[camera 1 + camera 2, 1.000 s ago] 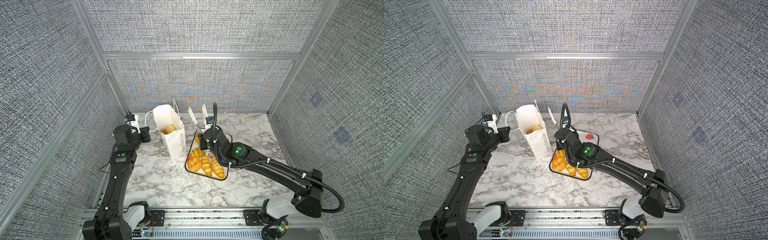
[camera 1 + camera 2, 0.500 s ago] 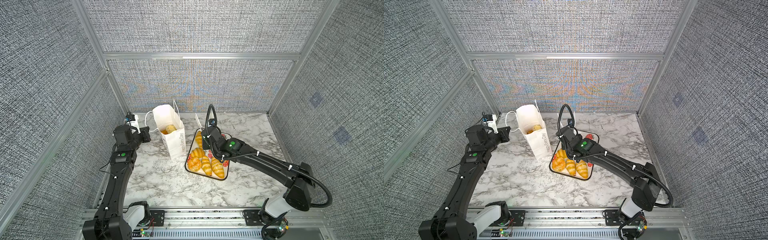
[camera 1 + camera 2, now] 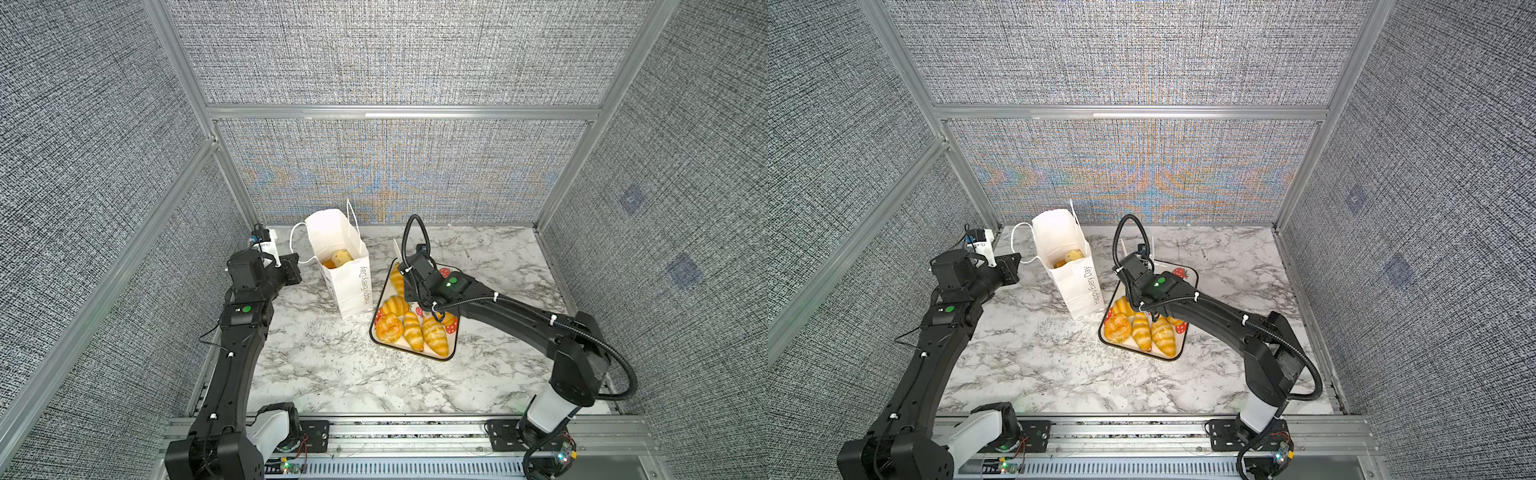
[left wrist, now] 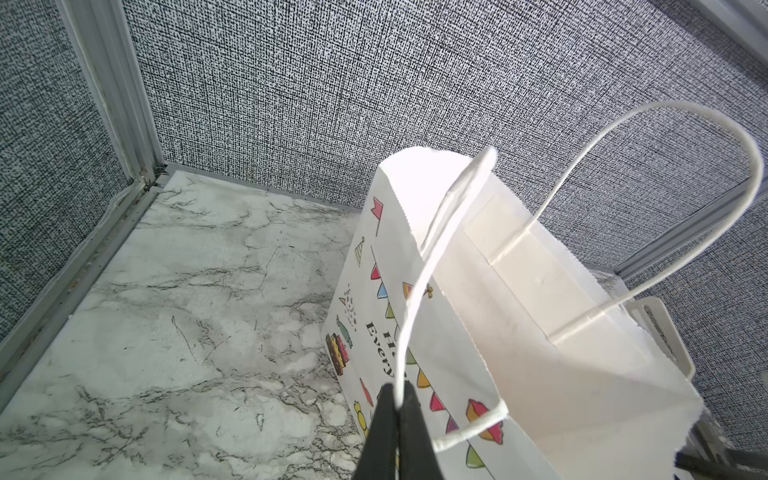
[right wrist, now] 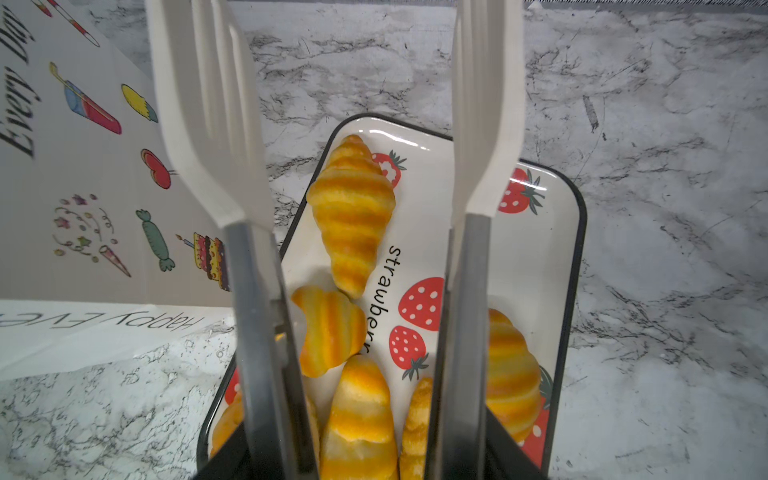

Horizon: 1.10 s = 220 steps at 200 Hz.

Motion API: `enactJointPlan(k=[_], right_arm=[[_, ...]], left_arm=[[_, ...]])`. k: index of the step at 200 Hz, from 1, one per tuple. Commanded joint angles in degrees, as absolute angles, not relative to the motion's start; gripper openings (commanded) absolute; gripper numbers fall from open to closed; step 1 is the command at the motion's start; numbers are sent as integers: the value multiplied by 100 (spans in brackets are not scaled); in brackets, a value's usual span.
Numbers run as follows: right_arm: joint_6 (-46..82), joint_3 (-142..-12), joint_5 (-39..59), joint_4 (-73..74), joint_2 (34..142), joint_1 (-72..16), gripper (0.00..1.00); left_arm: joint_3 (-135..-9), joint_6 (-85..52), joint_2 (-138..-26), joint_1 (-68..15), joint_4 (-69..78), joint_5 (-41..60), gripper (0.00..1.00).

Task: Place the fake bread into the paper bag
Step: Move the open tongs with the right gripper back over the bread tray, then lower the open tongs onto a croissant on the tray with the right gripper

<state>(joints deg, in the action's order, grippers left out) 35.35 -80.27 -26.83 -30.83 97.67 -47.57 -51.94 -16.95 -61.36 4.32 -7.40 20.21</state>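
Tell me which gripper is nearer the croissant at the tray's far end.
Right. The right gripper hangs open over the croissant; left gripper is left of the bag, pinching its handle.

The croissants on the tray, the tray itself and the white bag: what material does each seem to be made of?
Croissants: likely foam or soft plastic; smooth, slightly shiny skin with painted orange and pale stripes.
Tray: perhaps glazed ceramic or melamine; glossy white with sharp highlights and a black rim.
Bag: matt white paper; zigzag-cut top edge and folded creases.
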Motion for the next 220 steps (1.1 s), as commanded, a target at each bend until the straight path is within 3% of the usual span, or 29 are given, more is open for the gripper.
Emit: enactJointPlan(k=[1, 220], right_arm=[[3724, -8031, -2474, -3101, 9860, -4689, 58], [4192, -7533, -1100, -2593, 10470, -4279, 61]], left_arm=[[-5187, -1697, -6143, 439, -622, 2096, 0], [-5186, -1690, -6143, 439, -633, 2083, 0]])
